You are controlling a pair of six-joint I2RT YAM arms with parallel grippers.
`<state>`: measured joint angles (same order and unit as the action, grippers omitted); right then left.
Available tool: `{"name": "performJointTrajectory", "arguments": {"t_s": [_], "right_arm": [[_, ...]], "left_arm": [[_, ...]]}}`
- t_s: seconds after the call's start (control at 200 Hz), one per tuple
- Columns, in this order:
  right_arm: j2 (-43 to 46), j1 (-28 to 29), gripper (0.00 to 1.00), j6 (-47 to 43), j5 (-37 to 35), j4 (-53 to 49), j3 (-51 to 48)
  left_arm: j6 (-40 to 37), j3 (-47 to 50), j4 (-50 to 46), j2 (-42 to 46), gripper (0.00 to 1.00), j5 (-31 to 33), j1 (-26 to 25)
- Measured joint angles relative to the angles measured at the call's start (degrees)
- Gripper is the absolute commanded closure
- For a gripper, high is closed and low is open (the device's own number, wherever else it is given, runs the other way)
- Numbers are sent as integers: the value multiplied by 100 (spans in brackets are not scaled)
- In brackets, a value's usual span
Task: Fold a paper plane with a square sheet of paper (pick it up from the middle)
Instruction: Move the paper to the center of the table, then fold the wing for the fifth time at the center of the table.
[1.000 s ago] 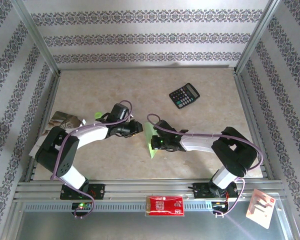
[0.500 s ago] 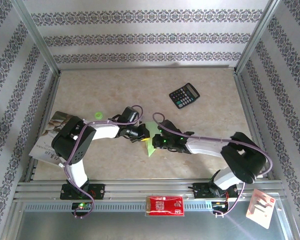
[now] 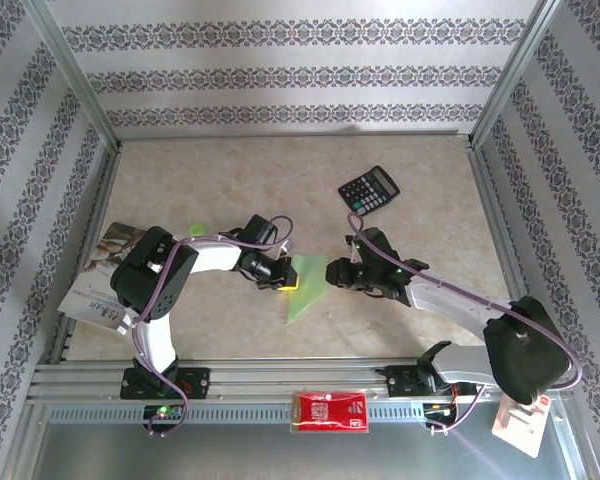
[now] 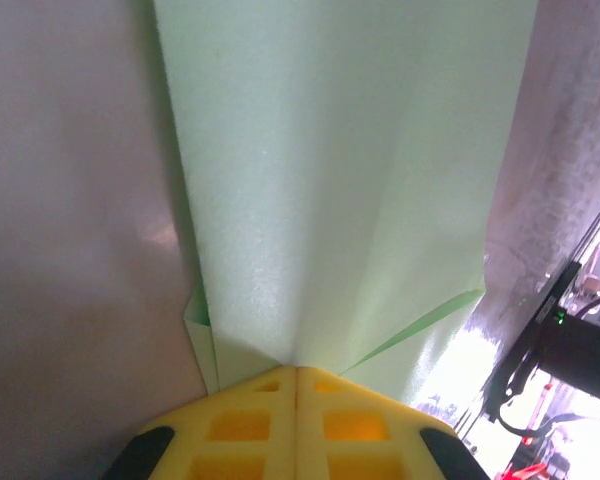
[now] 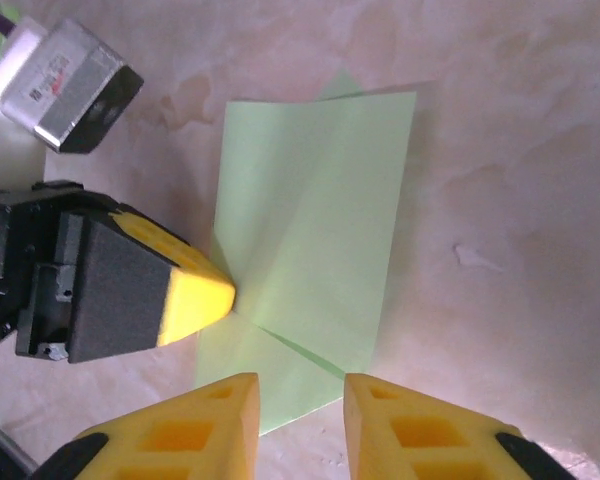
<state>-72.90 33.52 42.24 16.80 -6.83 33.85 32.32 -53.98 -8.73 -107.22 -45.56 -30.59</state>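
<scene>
The light green sheet of paper (image 3: 306,283), partly folded with creases, lies near the table's middle, and its pointed end reaches toward the near edge. My left gripper (image 3: 283,278) is shut on its left edge. In the left wrist view the paper (image 4: 340,170) runs up from the closed jaws (image 4: 297,370). My right gripper (image 3: 333,272) stands open just right of the sheet. In the right wrist view its gap (image 5: 300,390) sits over the paper's (image 5: 315,220) near edge with nothing pinched, and the left gripper's yellow fingertip (image 5: 198,298) touches the sheet.
A black calculator (image 3: 369,190) lies at the back right. A booklet (image 3: 105,268) rests at the left edge, a tiny green dot (image 3: 196,230) beside it. A red-and-white packet (image 3: 330,411) and a card (image 3: 521,415) sit on the front rail.
My right gripper has let go of the paper and drawn back to the right. The sheet has spread wider and flatter. My left gripper moved in and stays on its left edge.
</scene>
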Motion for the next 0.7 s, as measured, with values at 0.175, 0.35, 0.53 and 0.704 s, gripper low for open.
{"name": "performJointTrajectory", "arguments": {"t_s": [0.175, 0.35, 0.53, 0.704], "right_arm": [[-542, 13, 65, 348, 249, 494, -225], [-968, 125, 65, 590, 433, 938, -337], [-1021, 125, 72, 726, 520, 1292, -415], [-1062, 125, 86, 855, 538, 1443, -483]], "left_arm": [[-313, -160, -310, -20, 95, -52, 17], [-420, -195, -407, -55, 95, -50, 33], [-431, -195, -417, -76, 95, -52, 33], [-428, -192, -417, -76, 95, -52, 33]]}}
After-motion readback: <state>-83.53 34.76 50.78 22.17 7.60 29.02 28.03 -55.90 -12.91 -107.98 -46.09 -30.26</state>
